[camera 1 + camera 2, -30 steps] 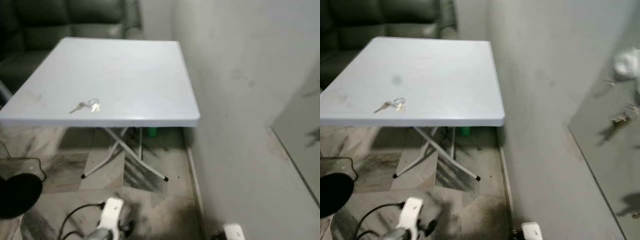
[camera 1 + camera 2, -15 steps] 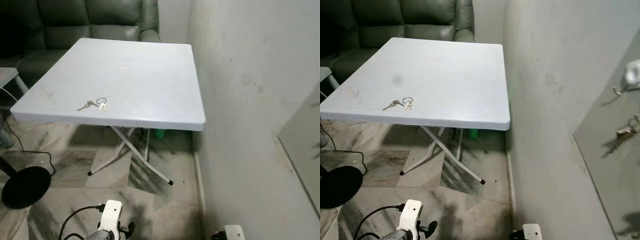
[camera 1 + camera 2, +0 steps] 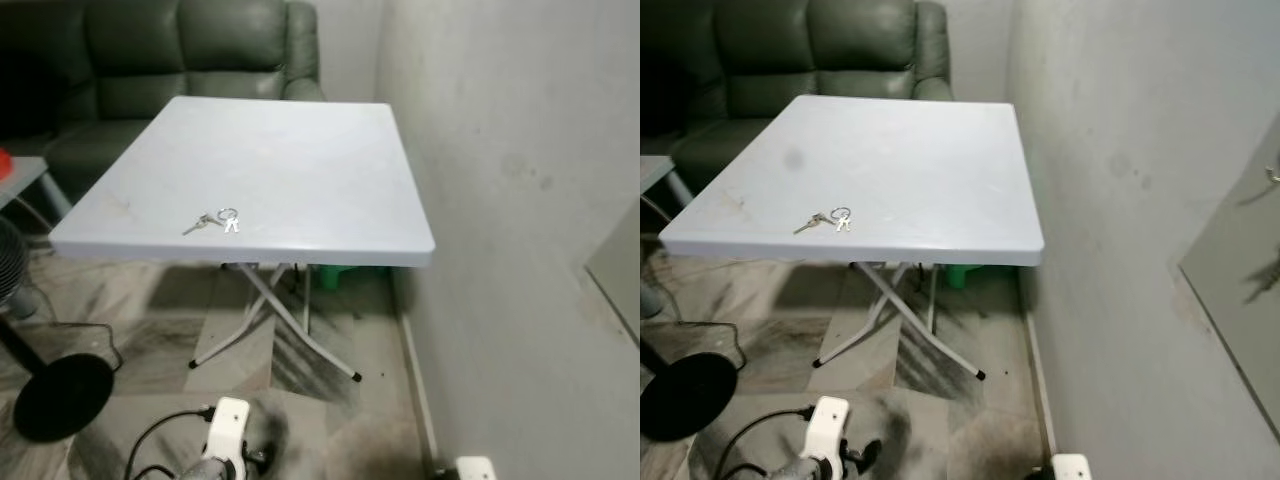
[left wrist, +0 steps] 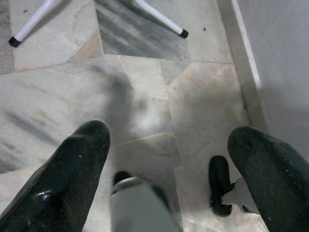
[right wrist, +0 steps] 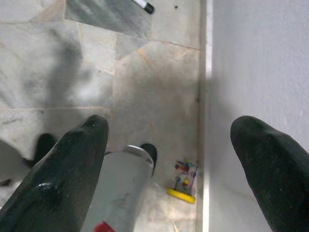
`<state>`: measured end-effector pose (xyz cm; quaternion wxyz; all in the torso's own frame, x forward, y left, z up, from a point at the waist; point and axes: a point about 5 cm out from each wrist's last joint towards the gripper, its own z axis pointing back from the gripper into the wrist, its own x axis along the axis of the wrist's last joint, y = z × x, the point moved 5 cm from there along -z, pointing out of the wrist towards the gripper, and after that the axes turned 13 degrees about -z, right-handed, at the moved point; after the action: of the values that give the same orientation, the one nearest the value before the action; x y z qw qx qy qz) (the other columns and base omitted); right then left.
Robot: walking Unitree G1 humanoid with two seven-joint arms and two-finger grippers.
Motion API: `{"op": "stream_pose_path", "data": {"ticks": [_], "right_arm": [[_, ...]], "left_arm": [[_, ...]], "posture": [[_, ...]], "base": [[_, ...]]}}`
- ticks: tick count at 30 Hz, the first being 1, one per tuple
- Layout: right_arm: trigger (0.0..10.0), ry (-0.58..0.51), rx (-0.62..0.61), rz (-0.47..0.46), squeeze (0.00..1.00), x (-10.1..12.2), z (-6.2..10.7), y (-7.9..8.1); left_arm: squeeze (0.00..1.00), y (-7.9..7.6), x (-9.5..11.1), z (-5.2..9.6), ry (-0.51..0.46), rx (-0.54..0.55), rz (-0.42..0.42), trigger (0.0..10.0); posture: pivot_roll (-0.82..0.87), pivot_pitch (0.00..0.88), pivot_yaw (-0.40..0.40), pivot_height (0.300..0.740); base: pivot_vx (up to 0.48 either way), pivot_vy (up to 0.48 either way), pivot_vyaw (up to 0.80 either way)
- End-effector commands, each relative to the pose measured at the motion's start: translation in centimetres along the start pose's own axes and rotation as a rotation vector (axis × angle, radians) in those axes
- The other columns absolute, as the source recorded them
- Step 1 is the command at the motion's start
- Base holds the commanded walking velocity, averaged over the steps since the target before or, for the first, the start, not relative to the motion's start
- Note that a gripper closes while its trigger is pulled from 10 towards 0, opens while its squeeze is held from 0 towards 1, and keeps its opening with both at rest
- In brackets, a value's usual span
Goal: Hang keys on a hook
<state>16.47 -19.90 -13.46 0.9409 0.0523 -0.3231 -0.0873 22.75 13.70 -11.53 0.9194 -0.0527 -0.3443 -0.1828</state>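
Observation:
A small bunch of keys (image 3: 215, 221) on a ring lies near the front edge of a white folding table (image 3: 300, 160), left of its middle. A grey board (image 3: 1240, 290) leans along the right wall, with a hook (image 3: 1271, 176) just showing at the picture's edge. Both arms hang low over the marble floor, well short of the table. My left gripper (image 4: 169, 135) is open, with bare floor between its fingers. My right gripper (image 5: 169, 125) is open too, pointing down beside the wall's skirting.
A dark green sofa (image 3: 190, 50) stands behind the table. On the left are a black round stand base (image 3: 55, 395) with a cable and a small side table (image 3: 20, 175). A green object (image 3: 335, 277) sits under the table, and a small colourful toy (image 5: 182, 183) lies by the wall.
The camera has swung left and tipped, so the table sits lower in the picture and the board with hooks has slid almost out at the right. The keys lie where they were.

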Motion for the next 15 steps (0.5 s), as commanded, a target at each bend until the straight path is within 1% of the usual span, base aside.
{"op": "stream_pose_path", "data": {"ticks": [1, 15], "right_arm": [[10.0, -0.008, 0.041, -0.004, 0.00, 0.28, -0.36, 1.46], [10.0, -0.004, 0.054, 0.011, 0.00, 0.16, -0.29, 1.53]], "left_arm": [[0.00, 1.40, 0.03, 0.22, 0.002, 0.030, -0.014, 10.0], [0.00, 1.35, -0.03, 0.24, 0.002, 0.028, -0.014, 10.0]], "posture": [[0.03, 0.000, -0.036, 0.740], [0.04, 0.000, -0.044, 0.740]], "base": [[0.000, 0.480, 0.00], [0.000, 0.480, 0.00]]}}
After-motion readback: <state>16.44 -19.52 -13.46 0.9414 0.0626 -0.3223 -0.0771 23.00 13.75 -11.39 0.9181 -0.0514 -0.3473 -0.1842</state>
